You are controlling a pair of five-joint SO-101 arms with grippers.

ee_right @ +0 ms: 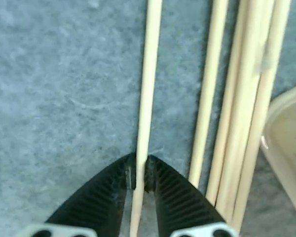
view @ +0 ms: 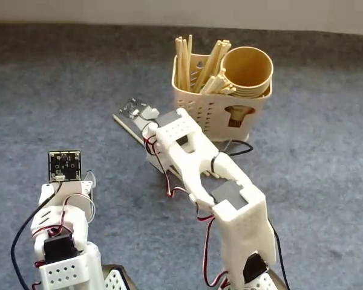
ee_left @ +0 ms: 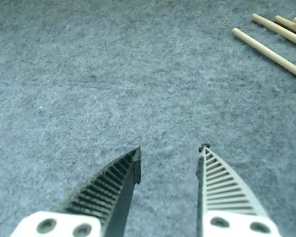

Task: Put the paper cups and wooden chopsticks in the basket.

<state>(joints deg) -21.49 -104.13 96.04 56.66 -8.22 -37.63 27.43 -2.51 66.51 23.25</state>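
1. Bench (view: 327, 181): grey carpet-like cloth covers it, and everything you are working with sits on that cloth.
2. Right arm (view: 230, 199): you have it stretched from the near edge out toward the basket. Its wrist is low over the bench, just beside the basket's front left corner. The right jaws are closed on the held chopstick (ee_right: 150, 74), pinching its shaft from both sides. The stick runs straight away from them over the cloth.
3. Left arm (view: 63, 205): it sits folded back at the near left, well apart from the basket. The left jaws stand open above bare cloth with nothing between them.
4. Basket (view: 215, 115): pale slotted plastic, upright on the far side of the bench. Its rim (ee_right: 286, 133) also shows in the right wrist view.
5. Paper cups (view: 248, 69): a nested stack rests tilted in the basket's right part, with the mouth facing up and toward you.
6. Basket chopsticks (view: 196, 60): a bundle stands in the basket's left part, ends well above the rim.
7. Loose chopsticks (ee_right: 237, 98): several lie side by side on the cloth, between the held chopstick and the basket. You can see some of their ends in the left wrist view (ee_left: 276, 42).
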